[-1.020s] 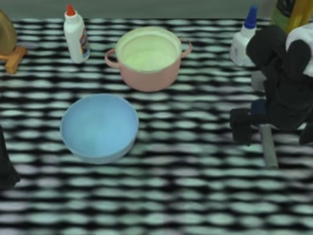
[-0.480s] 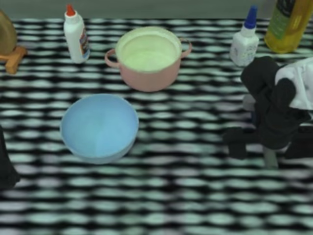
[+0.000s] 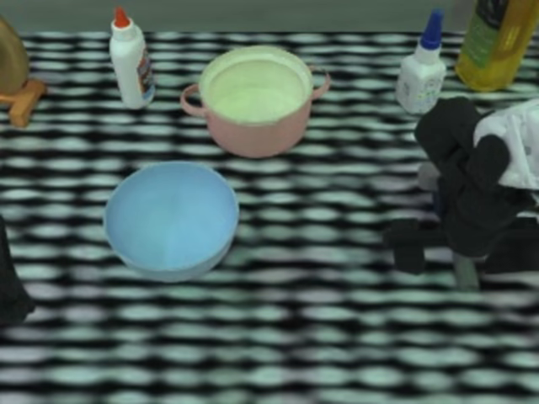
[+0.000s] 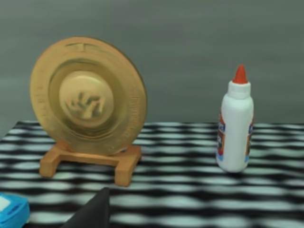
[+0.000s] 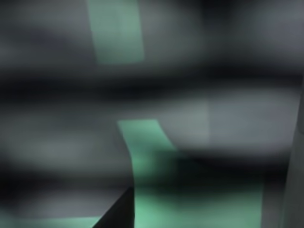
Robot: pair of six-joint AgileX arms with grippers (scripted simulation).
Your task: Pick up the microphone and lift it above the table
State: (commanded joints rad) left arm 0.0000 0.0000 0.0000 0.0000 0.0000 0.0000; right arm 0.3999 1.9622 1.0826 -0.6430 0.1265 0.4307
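Observation:
The microphone lies on the striped table (image 3: 320, 286) at the right, mostly hidden under my right arm. Its grey handle (image 3: 465, 273) pokes out toward the front, and a bit of its navy head (image 3: 439, 202) shows beside the wrist. My right gripper (image 3: 461, 250) is open and down over the microphone, one dark finger (image 3: 410, 244) on each side of the handle. The right wrist view shows only blurred table stripes, pale green shapes and one dark fingertip (image 5: 121, 211). My left gripper (image 3: 7, 295) stays parked at the left edge, open, with one fingertip (image 4: 95, 211) showing.
A blue bowl (image 3: 171, 219) sits left of centre, with a pink pot (image 3: 255, 97) behind it. At the back stand a red-capped glue bottle (image 3: 131, 63), a blue-capped glue bottle (image 3: 419, 71) and a yellow bottle (image 3: 497, 38). A golden disc on a wooden stand (image 4: 88, 102) is at the back left.
My right arm moved toward the front and lower over the microphone, uncovering the yellow bottle. Its fingers now straddle the handle. It barely moved in the last half second.

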